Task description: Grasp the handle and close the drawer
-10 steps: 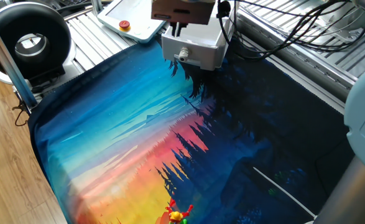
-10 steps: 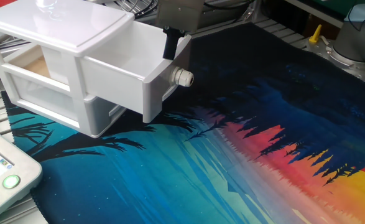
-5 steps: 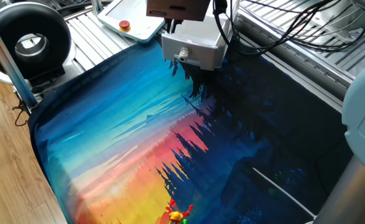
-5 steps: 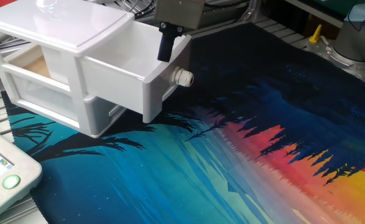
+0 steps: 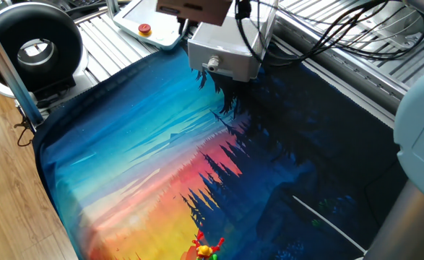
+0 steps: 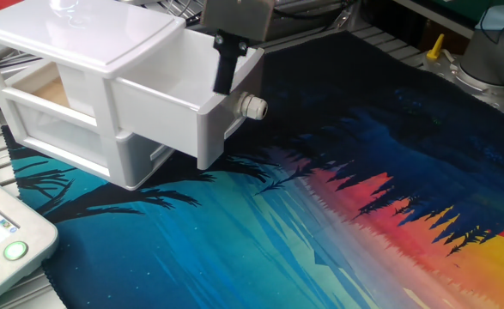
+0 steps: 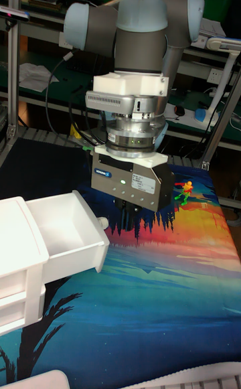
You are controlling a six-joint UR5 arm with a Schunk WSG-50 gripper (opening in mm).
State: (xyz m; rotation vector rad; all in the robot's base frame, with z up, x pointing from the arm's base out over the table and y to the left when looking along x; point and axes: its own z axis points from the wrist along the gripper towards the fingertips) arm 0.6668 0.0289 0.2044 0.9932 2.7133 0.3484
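The drawer (image 6: 170, 99) is the top one of a small white plastic drawer unit (image 6: 71, 51); it stands pulled well out, its open tray empty, and a small round white knob handle (image 6: 253, 107) sticks out from the middle of its flat front face. The unit sits at one end of a table mat (image 6: 337, 223) printed with a sunset scene, blue shading to orange and yellow with black tree outlines. Around the mat the table is ribbed metal; a white control panel with a red button (image 5: 145, 29) lies beside the unit, a large black ring-shaped device (image 5: 32, 47) stands at the table edge over a wooden floor, and dark cables (image 5: 320, 43) trail across the metal.

The gripper (image 6: 224, 69) hangs out in front of the drawer, higher than the knob, touching nothing visible. One dark finger (image 6: 225, 64) shows; how far apart the fingers are cannot be told. It holds nothing.
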